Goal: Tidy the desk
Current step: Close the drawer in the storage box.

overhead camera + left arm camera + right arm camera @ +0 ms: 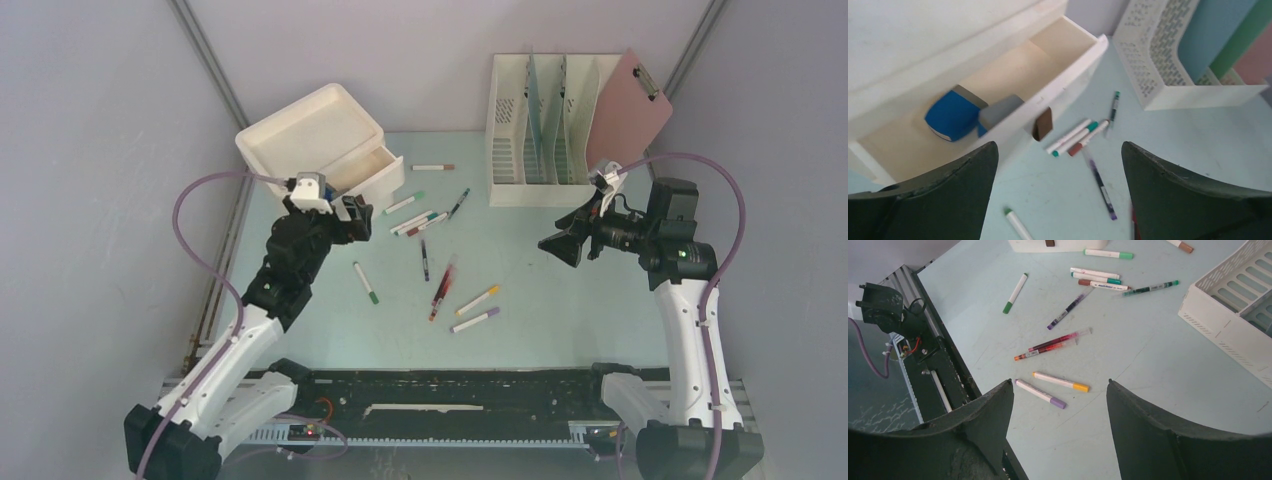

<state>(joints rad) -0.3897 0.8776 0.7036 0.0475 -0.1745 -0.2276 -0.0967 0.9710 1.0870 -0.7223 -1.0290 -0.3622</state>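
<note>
Now: pen-gathering step, by your reading; nothing lifted yet. Left jaws and right jaws both spread, empty. The table point(570, 300) lies beneath both. Count: twelve pens point(1060, 381) loose below and ahead of the right jaws; one open drawer point(1013, 75) ahead of the left jaws, two blocks point(950, 116) inside; one file rack point(525, 190). Next calls for descending astride one barrel
</note>
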